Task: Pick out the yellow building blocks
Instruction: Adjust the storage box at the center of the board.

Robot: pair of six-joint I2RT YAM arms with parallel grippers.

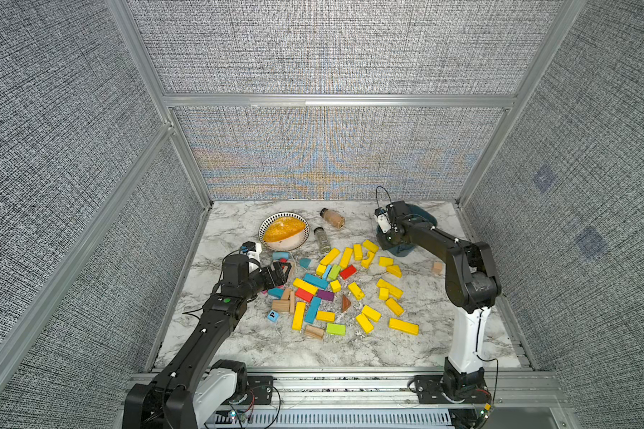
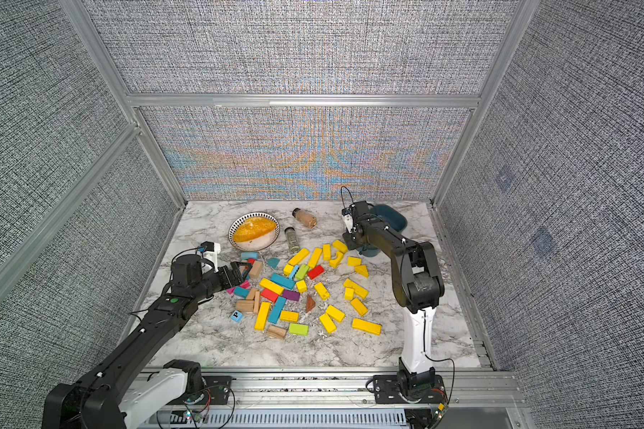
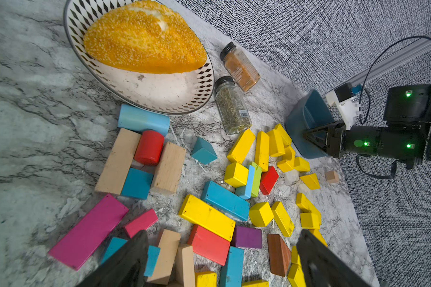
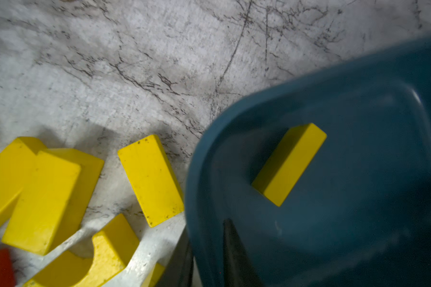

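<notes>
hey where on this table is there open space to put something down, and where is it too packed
Bare marble table runs along the near edge, between the block pile and the rail, and in the far left corner beside the plate. A smaller patch lies between the jars and the blue bin. The middle is crowded with blocks.

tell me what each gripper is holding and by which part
The right gripper is shut on the blue bin, one finger inside and one outside its side wall near the rim. The left gripper is open and holds nothing.
</notes>
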